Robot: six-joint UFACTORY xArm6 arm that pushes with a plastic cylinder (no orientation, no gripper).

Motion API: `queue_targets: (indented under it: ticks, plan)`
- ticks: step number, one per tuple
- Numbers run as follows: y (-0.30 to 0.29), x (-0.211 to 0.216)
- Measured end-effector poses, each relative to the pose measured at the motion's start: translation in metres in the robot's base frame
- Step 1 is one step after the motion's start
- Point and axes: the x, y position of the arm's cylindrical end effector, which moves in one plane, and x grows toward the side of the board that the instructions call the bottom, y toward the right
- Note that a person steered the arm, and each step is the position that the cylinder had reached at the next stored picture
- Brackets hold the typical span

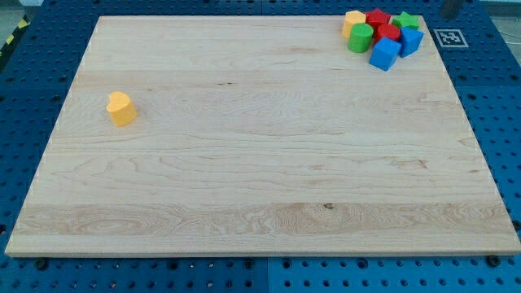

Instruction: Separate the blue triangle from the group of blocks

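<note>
A tight group of blocks sits at the board's top right corner. It holds a yellow block [354,20], a red block [378,17], a green star [406,20], a green cylinder [361,38], a second red block [388,34], a blue cube [385,54] and a blue block [412,41] that looks like the triangle. The blue triangle touches the second red block, the green star and the blue cube, on the group's right side. My tip [450,15] shows as a dark rod end at the view's top edge, off the board, up and right of the group.
A lone yellow-orange block [121,108] lies far off at the board's left side. A black-and-white marker tag [450,37] lies just off the board's right edge [456,89] next to the group. Blue pegboard surrounds the board.
</note>
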Motion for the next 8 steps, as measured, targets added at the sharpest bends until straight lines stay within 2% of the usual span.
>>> queue_targets:
  ticks: [1,2,3,8]
  plan:
    - [-0.055,0.0]
    - [-0.058,0.001]
    - [-0.058,0.026]
    - [-0.058,0.042]
